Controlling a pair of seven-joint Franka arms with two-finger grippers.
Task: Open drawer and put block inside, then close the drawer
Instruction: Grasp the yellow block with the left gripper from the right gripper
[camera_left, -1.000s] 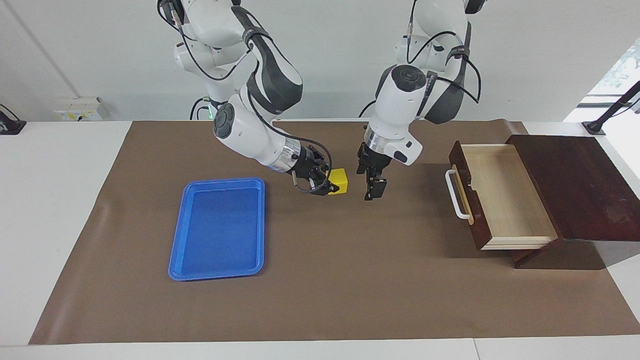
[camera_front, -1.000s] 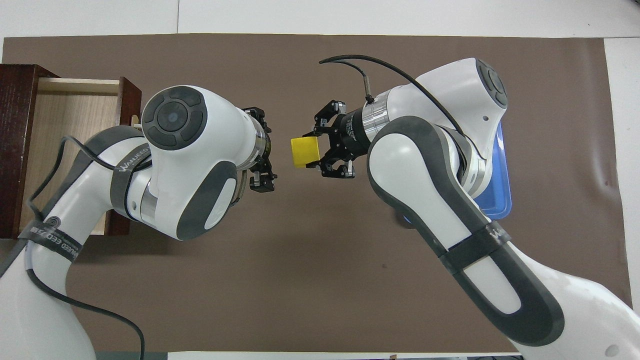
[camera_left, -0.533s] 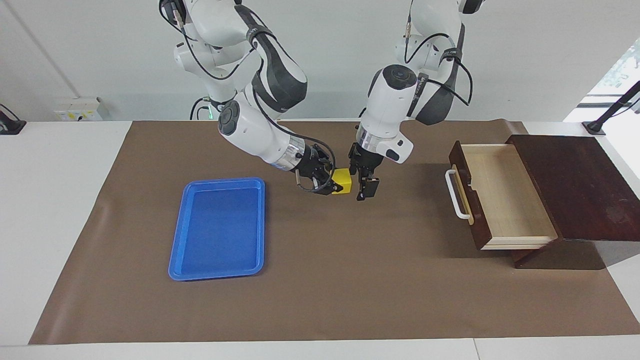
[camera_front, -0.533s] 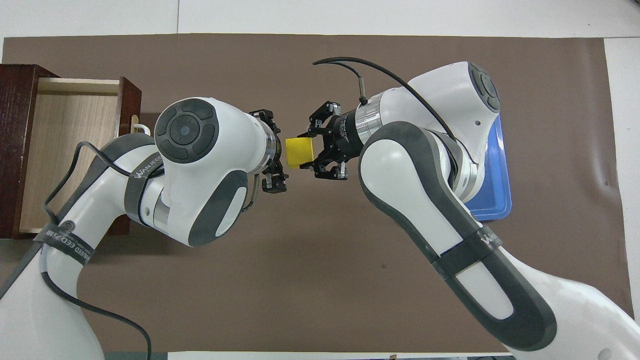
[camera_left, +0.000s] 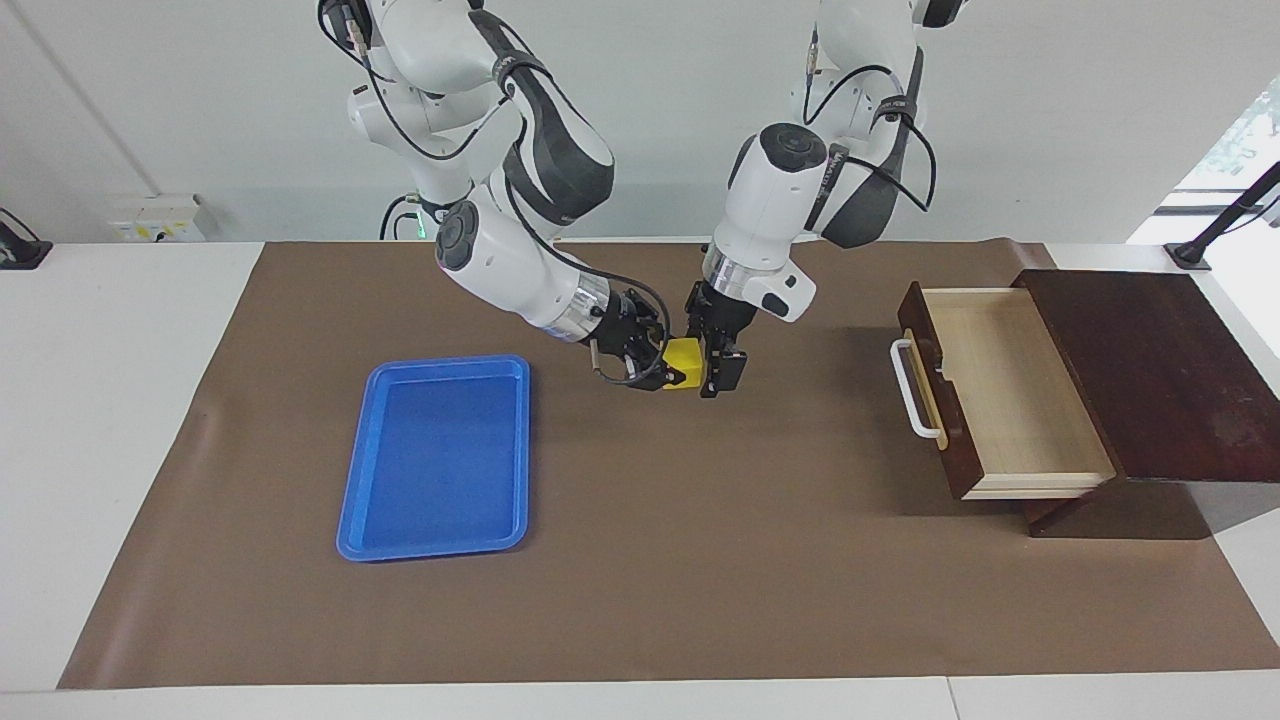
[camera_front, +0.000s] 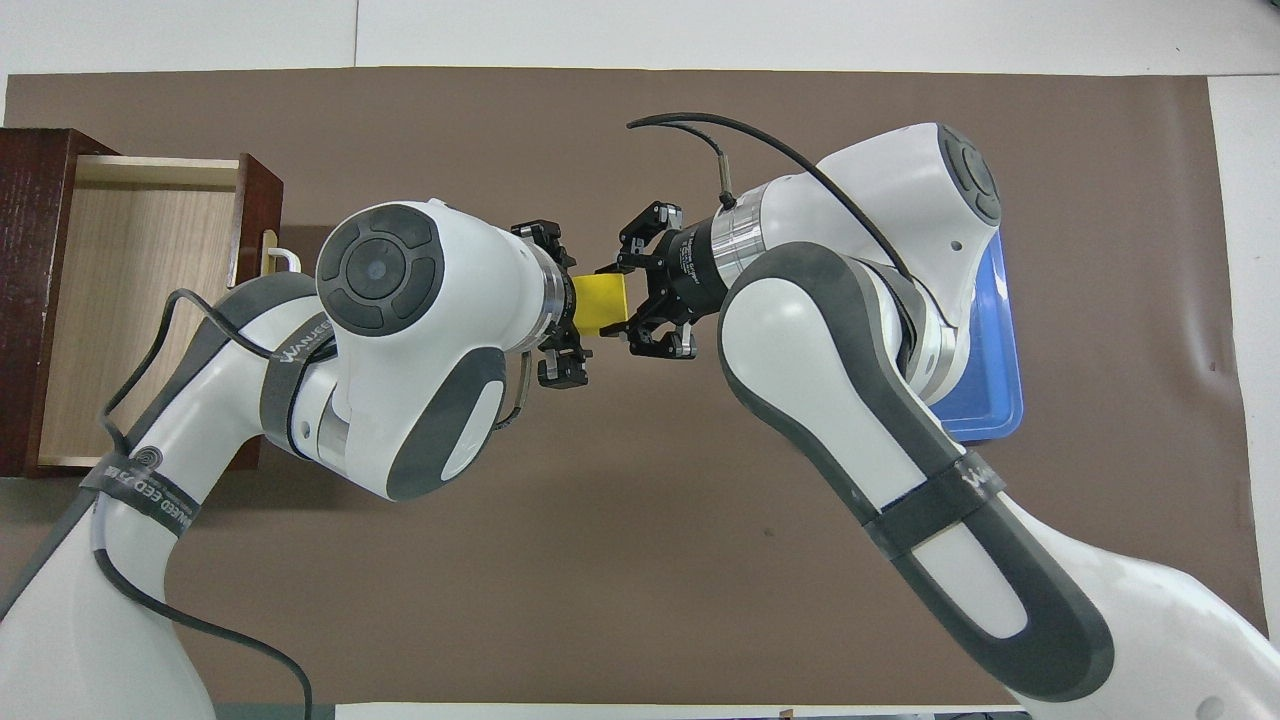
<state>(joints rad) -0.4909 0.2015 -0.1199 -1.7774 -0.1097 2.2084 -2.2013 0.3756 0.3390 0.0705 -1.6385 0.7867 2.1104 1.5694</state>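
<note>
Facing view: my left hand (camera_left: 714, 368) has closed in since a second ago, its wide-spread fingers now flanking the block (camera_left: 684, 362), which my right hand (camera_left: 660, 372) grips above the tabletop (camera_left: 640, 560). Overhead view: the drawer (camera_front: 140, 310) has stayed open; block (camera_front: 600, 303) between both hands.

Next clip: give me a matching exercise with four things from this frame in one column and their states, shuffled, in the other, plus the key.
Things:
1. dark brown wooden drawer
2. small bright yellow cube
3. blue plastic tray
4. left pincer

States:
A. held in the shut right pincer above the mat
B. pulled out, nothing inside
C. open, fingers either side of the cube
D. lying flat, toward the right arm's end

Pairs: 1-B, 2-A, 3-D, 4-C
</note>
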